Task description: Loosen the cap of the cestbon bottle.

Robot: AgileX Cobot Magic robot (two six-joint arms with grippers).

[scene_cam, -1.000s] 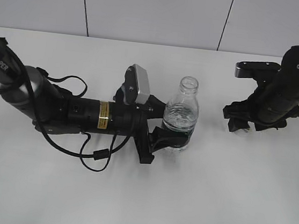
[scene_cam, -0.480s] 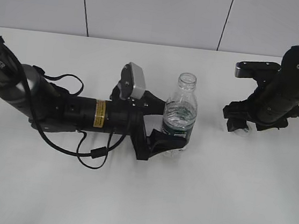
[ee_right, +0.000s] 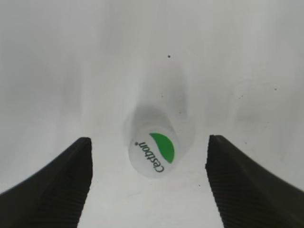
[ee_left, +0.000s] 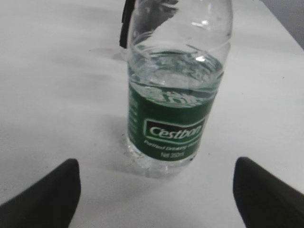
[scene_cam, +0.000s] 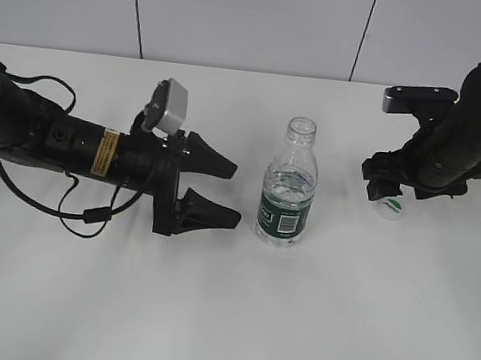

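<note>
My left gripper (scene_cam: 226,192) is spread wide, released; the small clear plastic water bottle with a dark green label (scene_cam: 289,186) stands uncapped just beyond its fingertips. My right gripper (ee_right: 148,183) gapes, the small white green-marked screw cap (ee_right: 154,153) lying free between its fingers.

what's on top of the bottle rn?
Nothing: the bottle mouth is open. The cap lies on the table below the right gripper. Water partly fills the bottle.

White table (scene_cam: 311,327) with upright cestbon bottle (scene_cam: 288,190), cap (scene_cam: 389,206) well apart to its right.
</note>
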